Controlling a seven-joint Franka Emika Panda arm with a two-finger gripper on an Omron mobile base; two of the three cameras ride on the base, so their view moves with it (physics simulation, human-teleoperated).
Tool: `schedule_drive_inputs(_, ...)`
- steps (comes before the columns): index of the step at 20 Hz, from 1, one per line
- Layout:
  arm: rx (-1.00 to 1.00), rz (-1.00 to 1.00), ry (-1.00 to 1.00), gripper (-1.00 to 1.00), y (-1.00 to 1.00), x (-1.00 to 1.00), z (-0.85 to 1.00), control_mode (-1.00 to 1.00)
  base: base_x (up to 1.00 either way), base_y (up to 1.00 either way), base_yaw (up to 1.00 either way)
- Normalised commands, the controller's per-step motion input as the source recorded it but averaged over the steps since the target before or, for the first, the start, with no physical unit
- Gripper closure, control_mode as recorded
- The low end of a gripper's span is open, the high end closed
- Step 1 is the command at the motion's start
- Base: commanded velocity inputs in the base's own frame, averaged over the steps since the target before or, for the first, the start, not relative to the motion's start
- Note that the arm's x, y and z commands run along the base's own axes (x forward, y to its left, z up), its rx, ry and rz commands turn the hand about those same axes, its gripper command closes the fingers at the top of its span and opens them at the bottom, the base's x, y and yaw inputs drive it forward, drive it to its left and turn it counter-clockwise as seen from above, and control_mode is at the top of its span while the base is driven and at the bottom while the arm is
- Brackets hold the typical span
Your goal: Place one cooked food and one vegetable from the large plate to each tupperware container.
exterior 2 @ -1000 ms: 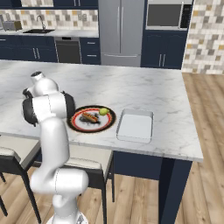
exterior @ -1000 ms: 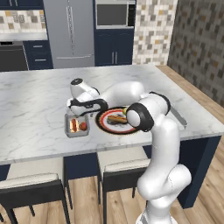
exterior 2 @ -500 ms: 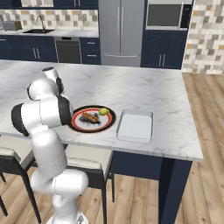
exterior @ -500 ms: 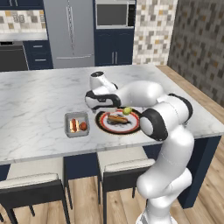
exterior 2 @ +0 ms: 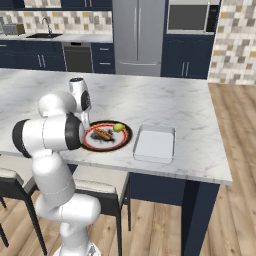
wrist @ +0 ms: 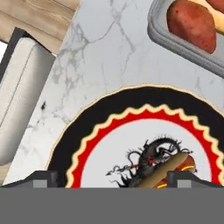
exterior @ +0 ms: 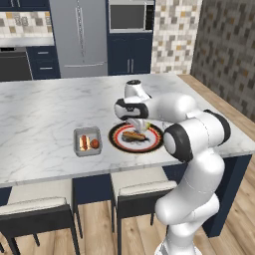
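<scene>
The gripper hangs over the large plate on the marble table, its jaws spread wide and holding nothing; in the hand view the two dark tips sit far apart at the bottom edge, with the plate's dragon pattern between them.

The small grey container stands just left of the plate and already holds the sausage and the red tomato-like piece. On the plate remain the hot dog in a bun and the yellow-green vegetable, which lies near the rim on the side towards the larger pale container. That container, just beside the plate on its other side, looks empty.

By my judgement the first container is filled and the next pick is for the pale one.

The risks lie in the grasp. In the hand view the hot dog sits off to one side near one fingertip rather than centred, so a straight descent could clip the bun or push it along the plate. Closing across its length rather than its width might fail to hold it. The round vegetable may roll off the shallow plate if nudged.
</scene>
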Motion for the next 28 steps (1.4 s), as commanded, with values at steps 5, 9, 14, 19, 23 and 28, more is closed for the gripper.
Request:
schedule_drive_inputs(5,0.02,-0.89,0.1,-1.0,-0.25,0.0,-0.2,-1.0,0.0,0.0,0.0)
schedule_drive_inputs(9,0.02,-0.69,0.03,-1.0,-0.05,0.02,0.0,-1.0,0.0,0.0,0.0)
schedule_drive_inputs(14,0.02,-0.34,0.03,-1.0,-0.34,0.67,-0.06,-1.0,0.0,0.0,0.0)
schedule_drive_inputs(19,0.1,-0.04,-0.06,-1.0,0.1,0.53,-0.09,-1.0,0.0,0.0,0.0)
schedule_drive_inputs(23,0.04,0.0,0.0,-1.0,0.21,0.29,-0.17,-1.0,0.0,0.0,0.0)
schedule_drive_inputs(28,0.0,0.0,0.0,-1.0,0.02,0.16,-0.24,-1.0,0.0,0.0,0.0)
